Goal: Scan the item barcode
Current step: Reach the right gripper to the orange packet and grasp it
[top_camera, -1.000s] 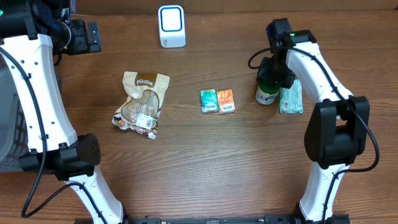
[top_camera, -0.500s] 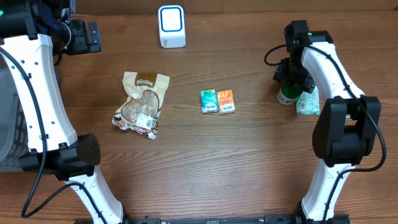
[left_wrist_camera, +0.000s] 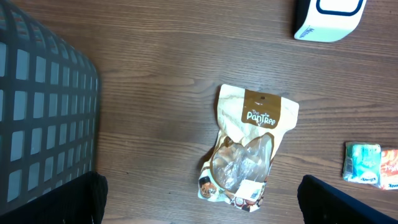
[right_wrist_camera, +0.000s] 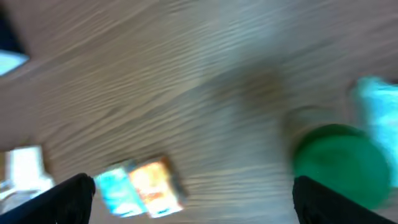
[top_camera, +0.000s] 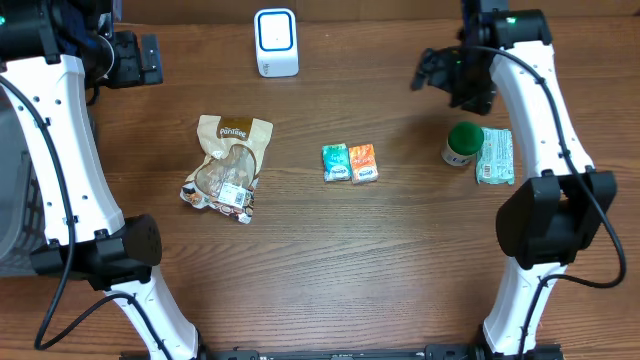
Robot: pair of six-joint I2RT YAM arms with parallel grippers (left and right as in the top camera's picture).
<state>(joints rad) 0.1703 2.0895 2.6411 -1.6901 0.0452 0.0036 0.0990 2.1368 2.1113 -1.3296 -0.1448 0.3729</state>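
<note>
Wooden worktop carries jar upright just beside teal pack, seemingly a scanned pile clear of scanner; right jaws and left jaws gape wide, empty.

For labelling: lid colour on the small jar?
Green; round lid of small white jar shows best overhead.

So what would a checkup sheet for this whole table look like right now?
Surface: wooden table, no spills seen.
Job's things: scanner at the back; snack bag; two small packets side by side; green-lidded jar beside a teal pack.
Clutter: nothing seen.
Grippers: left gripper open, empty; right gripper open, empty, behind the jar.
Cables: black cable along the left arm.
Surroundings: grey basket on the left.
</note>
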